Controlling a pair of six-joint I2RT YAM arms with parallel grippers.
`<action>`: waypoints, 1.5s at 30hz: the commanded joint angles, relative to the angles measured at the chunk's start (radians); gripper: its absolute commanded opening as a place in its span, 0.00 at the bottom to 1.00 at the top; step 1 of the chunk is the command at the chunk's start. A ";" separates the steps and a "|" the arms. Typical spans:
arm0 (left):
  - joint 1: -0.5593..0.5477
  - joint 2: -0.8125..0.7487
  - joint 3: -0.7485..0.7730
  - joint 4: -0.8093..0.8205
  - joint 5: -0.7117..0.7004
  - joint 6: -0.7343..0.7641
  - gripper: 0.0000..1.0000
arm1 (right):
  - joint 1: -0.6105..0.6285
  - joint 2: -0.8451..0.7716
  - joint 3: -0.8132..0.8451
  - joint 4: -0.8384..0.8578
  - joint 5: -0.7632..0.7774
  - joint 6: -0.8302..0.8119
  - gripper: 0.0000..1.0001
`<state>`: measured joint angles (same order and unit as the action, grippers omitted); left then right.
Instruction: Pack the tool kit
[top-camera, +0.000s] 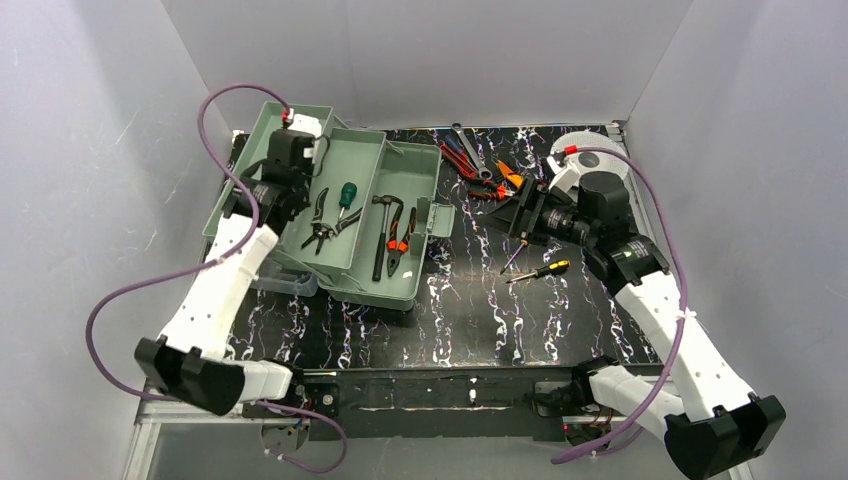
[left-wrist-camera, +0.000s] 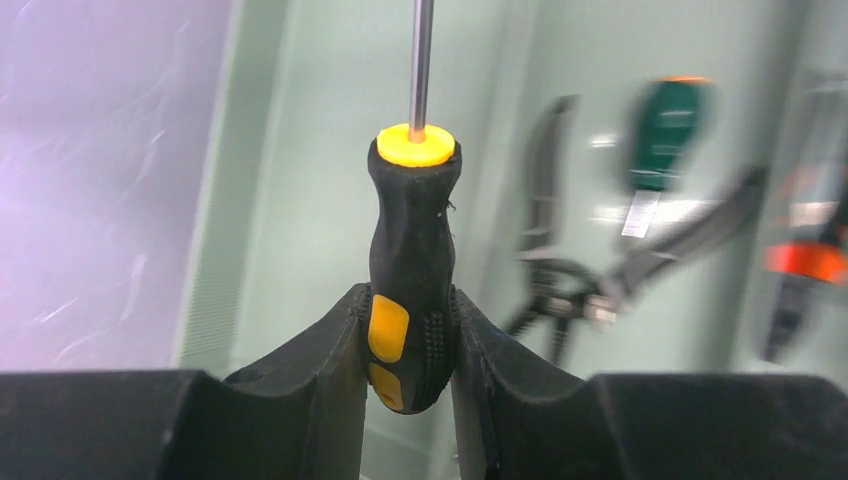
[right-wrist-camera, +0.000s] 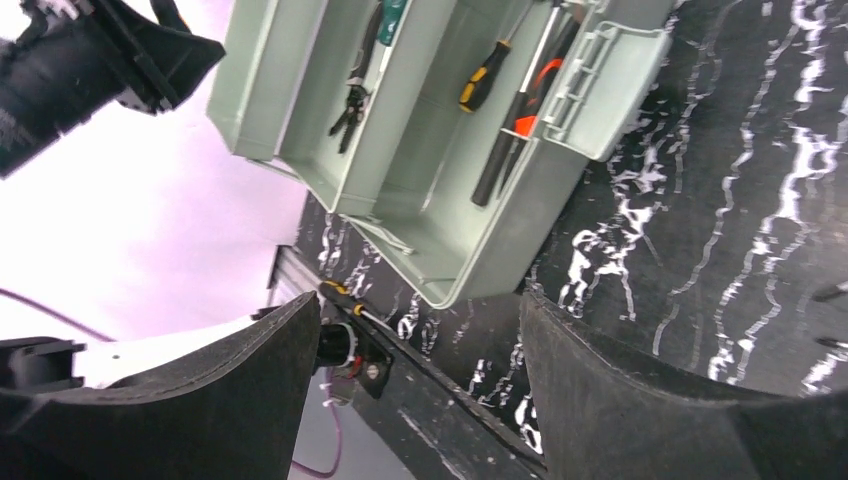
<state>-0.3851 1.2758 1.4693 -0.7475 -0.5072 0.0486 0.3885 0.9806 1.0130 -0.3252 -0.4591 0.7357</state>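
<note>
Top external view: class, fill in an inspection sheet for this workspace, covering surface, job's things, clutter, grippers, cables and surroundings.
Surface: black table with white marbling.
Job's things: tool kit open at the left; pliers, green-handled screwdriver, hammer and orange-handled pliers lie inside.
Clutter: tool pile and white spool at the far right; loose screwdriver on the table.
Grippers: left gripper shut on a black-and-yellow screwdriver over the kit; right gripper open, holding nothing.
Cables: left purple cable loops high off its arm; right purple cable runs along its arm.
Surroundings: plain pale walls on three sides.
</note>
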 joint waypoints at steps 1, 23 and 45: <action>0.139 0.109 0.032 -0.077 -0.155 0.100 0.00 | 0.001 -0.040 0.077 -0.176 0.112 -0.138 0.80; 0.213 -0.012 0.089 -0.145 0.326 -0.100 0.98 | -0.020 0.107 -0.028 -0.425 0.881 -0.093 0.83; 0.166 -0.329 -0.406 0.349 0.984 -0.199 0.98 | -0.270 0.380 -0.163 -0.228 0.763 0.270 0.73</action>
<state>-0.2085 0.9867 1.0599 -0.4416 0.4152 -0.1284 0.1230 1.2984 0.8337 -0.6441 0.3462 0.9230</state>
